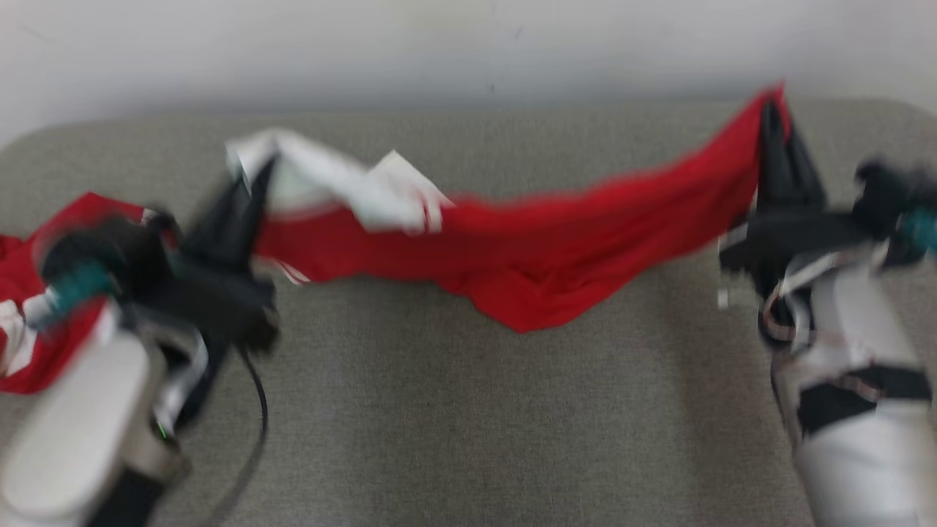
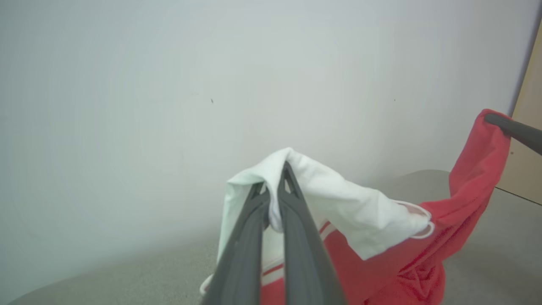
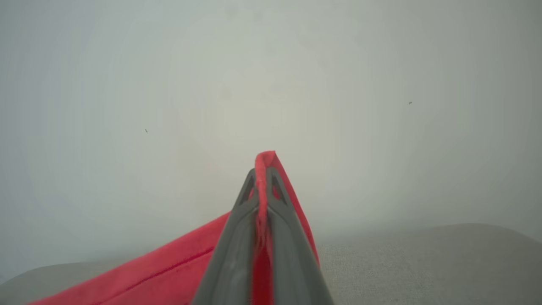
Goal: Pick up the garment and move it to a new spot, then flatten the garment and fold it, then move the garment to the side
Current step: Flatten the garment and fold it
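the garment, red with white parts, hangs in a sagging span between both arms over the far half of the table. its lowest fold looks to touch the cloth-covered top near the middle, and its left end hangs from the left gripper. the left gripper is closed tight on a white fold, with the fabric squeezed between its tips in the left wrist view. the right gripper pinches a red edge high near the far right corner, and the right wrist view has a thin ridge of red cloth clamped between the tips.

this looks like the pick-up-and-move step, or the start of spreading; the head view is blurred, so it is hard to say which. the next move calls for both arms to travel together while holding the cloth taut, then lower it flat on the open near half of the table.

another red and white garment lies at the table's left edge. a plain wall stands just behind the far edge, and a tan panel beside it, so there is little room to swing backward. a loose cable hangs by the left arm and could snag the hanging end.
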Robot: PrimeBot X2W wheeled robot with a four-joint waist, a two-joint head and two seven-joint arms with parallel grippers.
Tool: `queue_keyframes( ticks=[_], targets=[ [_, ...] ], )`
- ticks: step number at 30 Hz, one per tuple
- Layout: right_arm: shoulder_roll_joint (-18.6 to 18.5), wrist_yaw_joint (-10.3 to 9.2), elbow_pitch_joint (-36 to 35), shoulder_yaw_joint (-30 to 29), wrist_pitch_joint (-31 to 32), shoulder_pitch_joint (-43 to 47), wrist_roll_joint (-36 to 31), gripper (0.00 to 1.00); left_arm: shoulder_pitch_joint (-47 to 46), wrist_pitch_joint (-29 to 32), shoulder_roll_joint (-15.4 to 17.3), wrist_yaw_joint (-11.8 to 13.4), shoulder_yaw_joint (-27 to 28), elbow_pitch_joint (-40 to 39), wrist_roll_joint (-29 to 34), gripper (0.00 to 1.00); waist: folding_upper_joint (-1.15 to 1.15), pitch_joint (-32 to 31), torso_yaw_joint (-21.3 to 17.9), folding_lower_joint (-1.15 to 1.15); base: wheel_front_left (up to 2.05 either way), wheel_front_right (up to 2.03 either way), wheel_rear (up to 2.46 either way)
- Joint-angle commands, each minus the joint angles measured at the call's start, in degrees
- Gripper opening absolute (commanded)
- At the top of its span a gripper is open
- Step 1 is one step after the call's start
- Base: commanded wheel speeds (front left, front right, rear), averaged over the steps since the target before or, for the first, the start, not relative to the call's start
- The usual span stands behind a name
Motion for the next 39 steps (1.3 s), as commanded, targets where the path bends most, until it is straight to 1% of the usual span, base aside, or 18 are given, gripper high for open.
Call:
queue_keyframes(
  ticks=[1, 3, 6, 7, 10, 13, 15, 18, 19, 20, 24, 28, 33, 39],
  targets=[
    [-0.02, -0.13, 0.18, 0.38, 0.37, -2.55, 0.44, 0.00, -2.83, 0.77, 0.52, 0.11, -0.08, 0.17, -1.48, 0.00, -0.01, 5.62, -0.43, -0.01, 0.00, 0.00, 0.00],
    [-0.14, -0.13, 1.61, 0.60, 1.73, -8.99, 0.78, 0.00, -10.87, 2.33, 2.53, 0.11, -0.74, 1.23, -3.42, 0.00, -0.01, 9.14, -0.60, -0.01, 0.00, 0.00, 0.00],
    [-0.18, -0.13, 3.68, 1.22, 3.46, -19.17, 0.98, 0.00, -22.80, 3.93, 3.75, 0.11, -0.59, 4.75, -7.07, 0.00, -0.01, 13.90, -0.90, -0.01, 0.00, 0.00, 0.00],
    [0.07, -0.13, 4.34, 1.23, 3.74, -22.62, 1.15, 0.00, -26.60, 4.13, 3.41, 0.12, -0.08, 6.37, -8.39, 0.00, -0.01, 15.26, -1.07, -0.01, 0.00, 0.00, 0.00],
    [0.70, -0.13, 6.92, 0.54, 5.51, -32.09, 2.01, 0.00, -37.50, 5.27, 3.86, 0.12, -0.74, 10.74, -9.38, 0.00, -0.01, 19.15, -1.64, -0.01, 0.00, 0.00, 0.00],
    [0.92, -0.13, 10.09, 0.27, 7.09, -40.92, 2.27, 0.00, -47.15, 5.12, 3.49, 0.12, -1.31, 15.83, -10.31, 0.00, -0.01, 22.01, -2.01, -0.01, 0.00, 0.00, 0.00],
    [1.36, -0.13, 11.81, 0.35, 7.64, -46.07, 2.05, 0.00, -53.23, 4.59, 3.33, 0.12, -1.39, 19.05, -10.49, 0.00, -0.01, 23.56, -2.40, -0.01, 0.00, 0.00, 0.00],
    [1.89, -0.13, 15.28, 0.00, 8.15, -52.99, 1.60, 0.00, -61.09, 3.32, 2.09, 0.12, -1.30, 23.37, -11.09, 0.00, -0.01, 25.26, -2.85, -0.01, 0.00, 0.00, 0.00],
    [2.07, -0.13, 17.35, 0.24, 7.94, -57.24, 0.85, 0.00, -65.43, 2.59, 1.45, 0.12, -2.11, 25.50, -10.64, 0.00, -0.01, 26.12, -3.05, -0.01, 0.00, 0.00, 0.00],
    [2.27, -0.13, 18.29, 0.08, 7.70, -59.16, 0.76, 0.00, -67.89, 2.23, 1.60, 0.12, -2.63, 26.74, -10.28, 0.00, -0.01, 26.51, -3.26, -0.01, 0.00, 0.00, 0.00],
    [1.92, -0.13, 21.72, -0.32, 7.24, -65.60, -0.53, 0.00, -74.43, 0.46, 0.72, 0.12, -3.89, 31.33, -11.00, 0.00, -0.01, 27.59, -3.65, -0.01, 0.00, 0.00, 0.00],
    [1.49, -0.13, 24.58, -0.61, 6.65, -69.85, -1.54, 0.00, -78.82, -1.19, 0.37, 0.12, -6.07, 34.40, -10.93, 0.00, -0.01, 28.39, -3.83, -0.01, 0.00, 0.00, 0.00],
    [0.98, -0.13, 26.90, -0.36, 5.68, -72.01, -2.18, 0.00, -82.00, -2.63, 0.11, 0.12, -7.48, 36.69, -11.64, 0.00, -0.01, 28.88, -4.16, -0.01, 0.00, 0.00, 0.00],
    [0.56, -0.13, 30.10, -0.51, 4.15, -72.44, -1.87, 0.00, -83.30, -3.15, -0.36, 0.13, -10.01, 38.86, -14.36, 0.00, -0.01, 29.43, -4.31, -0.01, 0.00, 0.00, 0.00]
  ],
)
